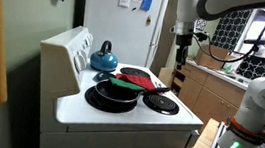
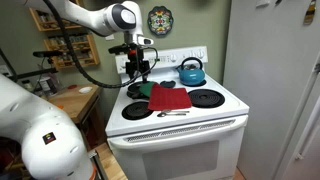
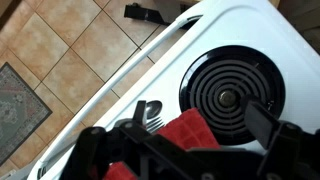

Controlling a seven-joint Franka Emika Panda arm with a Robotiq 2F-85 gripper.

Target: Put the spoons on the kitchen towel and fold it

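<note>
My end effector (image 3: 180, 150) is hanging released above the stove, its fingers (image 3: 95, 145) spread wide and gripping nothing. In the wrist view, the red kitchen towel (image 3: 190, 132) is showing in the gap between them, lying on the white worktop (image 3: 150, 85). Just past the towel a coil burner (image 3: 225, 97) is sitting, and beyond the worktop's edge the floor tiles (image 3: 70, 50) are showing.

In an exterior view the towel (image 2: 168, 98) is lying flat and unfolded in the middle of the worktop, between the burners, and my end effector (image 2: 138, 70) is hovering clear above the stove, touching nothing. Something thin (image 2: 172, 113) is lying just in front of the towel's front edge; it is a silver spoon.

In an exterior view the green cloth (image 1: 124, 83) is lying along the towel's edge, draped over the black pan's rim. I can see the silver spoon lying in front of the red cloth. Farthest back, the blue kettle (image 1: 104, 56) is standing near the control panel.
</note>
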